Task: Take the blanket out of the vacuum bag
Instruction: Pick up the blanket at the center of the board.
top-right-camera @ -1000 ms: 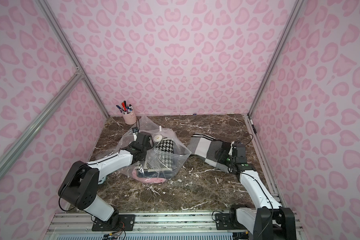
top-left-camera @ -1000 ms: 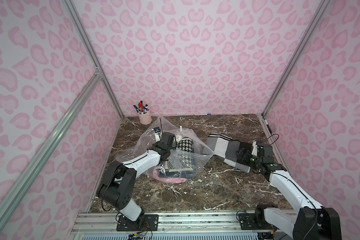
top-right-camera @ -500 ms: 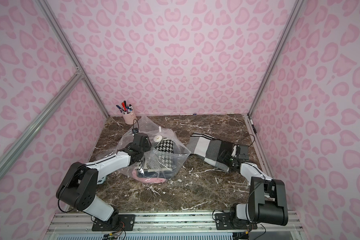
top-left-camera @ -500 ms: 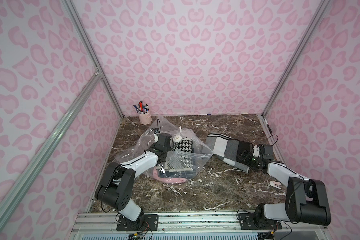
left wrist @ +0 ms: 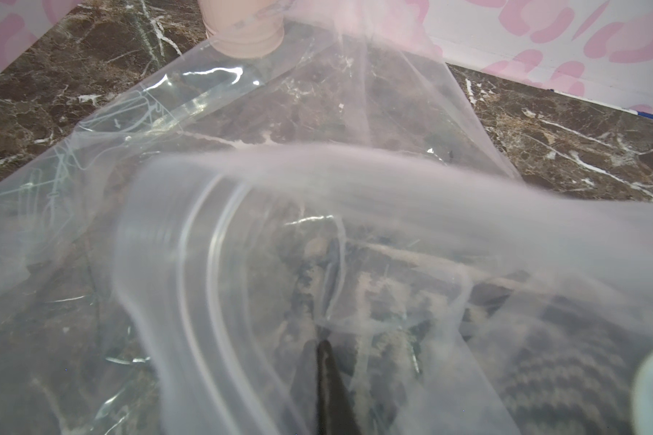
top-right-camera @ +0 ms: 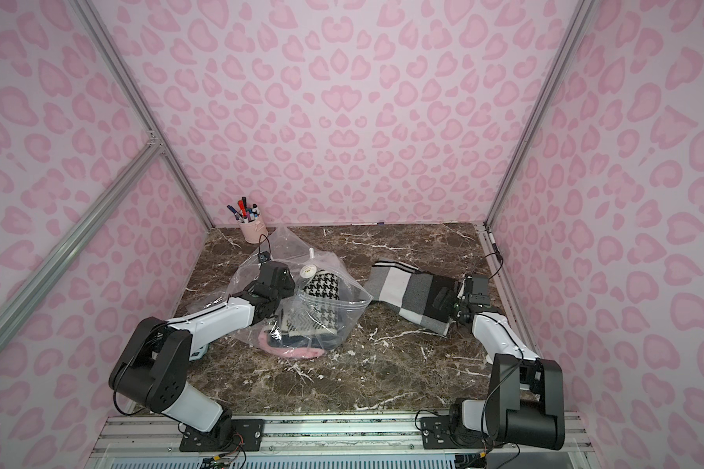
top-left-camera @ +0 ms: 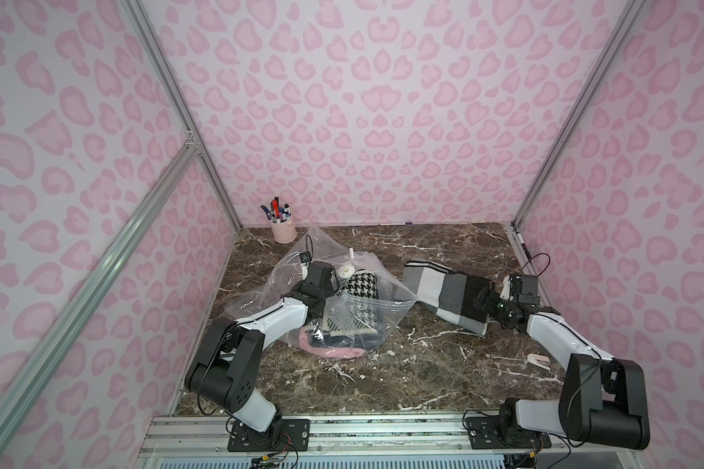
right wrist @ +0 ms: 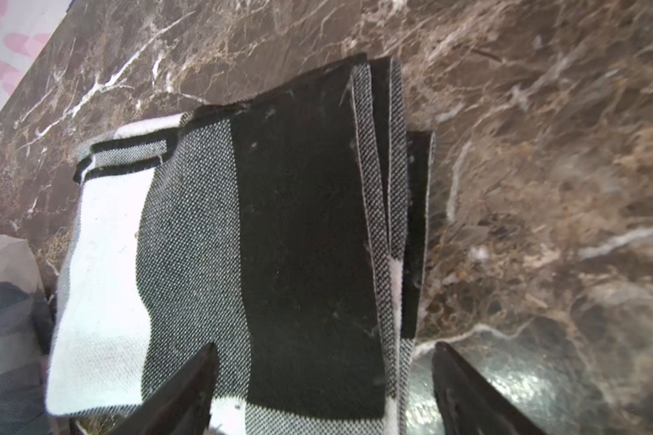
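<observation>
Cup of pens [top-left-camera: 283,232] stands behind vacuum bag [top-left-camera: 362,308].

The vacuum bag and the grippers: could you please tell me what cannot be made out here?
Contents of the vacuum bag, both top views: crinkled plastic blurs everything beyond houndstooth fabric.
Left gripper: both top views, hidden by its wrist; left wrist view, only a dark tip under blurred film.
Right gripper: right wrist view, fingers cut by the edge.
Small pale object, top view: too small to name.
</observation>
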Motion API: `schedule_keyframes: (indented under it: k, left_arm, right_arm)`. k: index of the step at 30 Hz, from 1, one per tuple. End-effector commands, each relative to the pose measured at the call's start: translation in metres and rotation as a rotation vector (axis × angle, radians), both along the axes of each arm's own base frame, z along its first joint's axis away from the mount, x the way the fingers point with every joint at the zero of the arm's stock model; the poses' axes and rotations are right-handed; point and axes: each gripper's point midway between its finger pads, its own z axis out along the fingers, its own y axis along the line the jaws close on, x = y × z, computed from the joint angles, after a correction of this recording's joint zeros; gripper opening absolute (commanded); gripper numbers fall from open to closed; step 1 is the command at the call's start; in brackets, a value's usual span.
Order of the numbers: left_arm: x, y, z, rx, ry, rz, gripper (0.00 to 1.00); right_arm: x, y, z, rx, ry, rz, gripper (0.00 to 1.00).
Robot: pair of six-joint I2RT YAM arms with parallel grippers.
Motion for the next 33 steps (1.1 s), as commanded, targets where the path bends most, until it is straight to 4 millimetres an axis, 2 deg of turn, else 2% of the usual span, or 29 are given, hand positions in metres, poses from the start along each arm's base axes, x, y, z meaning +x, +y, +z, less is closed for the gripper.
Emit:
schedule_keyframes:
  k: [1,7,13,15,16,19,21,23,25,28,30,33]
  left_arm:
    - [0.0,-0.003,0.0,-0.005,0.007,-0.013,0.04]
    - [-0.001,-0.001,0.006,-0.003,-0.012,-0.014,0.04]
    - [-0.003,-0.002,0.002,-0.006,-0.002,-0.019,0.04]
    - [-0.002,-0.002,0.004,-0.007,-0.007,-0.022,0.04]
    - [-0.002,-0.002,0.005,-0.006,-0.009,-0.021,0.04]
    - [-0.001,-0.001,0.009,-0.002,-0.019,-0.02,0.04]
    - [-0.001,0.0,0.01,0.002,-0.02,-0.019,0.04]
    - [-0.001,0.001,0.011,0.004,-0.02,-0.017,0.04]
    - [-0.001,0.003,0.013,0.005,-0.021,-0.015,0.04]
    - [-0.003,0.005,0.016,0.008,-0.028,-0.013,0.04]
    - [-0.003,0.007,0.017,0.009,-0.031,-0.01,0.04]
    - [-0.005,0.007,0.016,0.003,-0.031,-0.008,0.04]
  right_arm:
    - [0.003,-0.007,-0.01,-0.016,0.029,0.007,0.88]
    - [0.012,-0.011,-0.033,-0.029,0.086,0.012,0.87]
    - [0.018,0.0,-0.049,0.033,0.092,0.039,0.81]
    - [0.018,0.004,-0.056,0.056,0.104,0.057,0.73]
    - [0.017,0.006,-0.059,0.065,0.112,0.064,0.65]
    - [0.015,0.01,-0.064,0.081,0.119,0.081,0.31]
    - [0.014,0.014,-0.065,0.095,0.118,0.101,0.04]
    - [0.015,0.018,-0.064,0.109,0.11,0.122,0.0]
    - [0.016,0.022,-0.058,0.122,0.091,0.143,0.0]
    - [0.021,0.028,-0.038,0.148,0.05,0.175,0.0]
    - [0.027,0.035,-0.014,0.181,0.0,0.2,0.0]
    - [0.042,0.047,0.037,0.207,-0.092,0.249,0.0]
